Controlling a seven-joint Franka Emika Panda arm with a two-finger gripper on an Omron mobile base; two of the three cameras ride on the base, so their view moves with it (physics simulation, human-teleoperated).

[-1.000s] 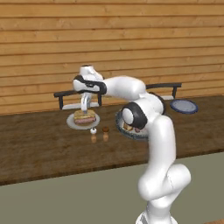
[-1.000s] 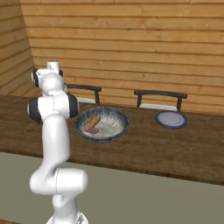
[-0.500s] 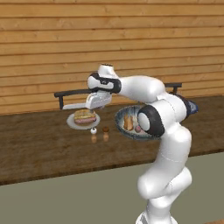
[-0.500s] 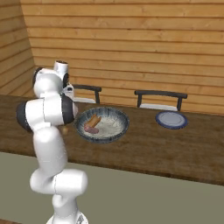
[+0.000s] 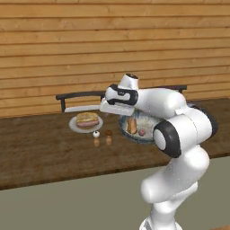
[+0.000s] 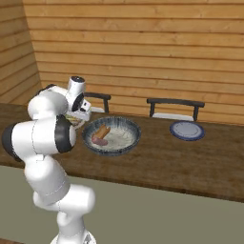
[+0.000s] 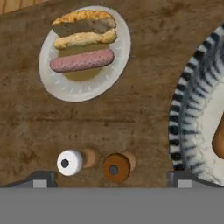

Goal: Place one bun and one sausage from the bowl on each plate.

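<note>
Fingers (image 7: 109,179) spread wide, holding nothing, between the pale plate (image 7: 54,85), already carrying bun (image 7: 84,22) and sausage (image 7: 82,60), and the bowl (image 6: 112,136). Lavender plate (image 6: 187,130) bare, near worktop's far edge. Advice: descend over the bowl's remaining sausage (image 6: 101,132), fingers straddling its width, clear of the two shakers (image 7: 94,162).

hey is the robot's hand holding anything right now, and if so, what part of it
Nothing is held. The hand is open, its fingertips wide apart with the shakers on the counter below showing between them, beside the pale plate with bun and sausage.
</note>
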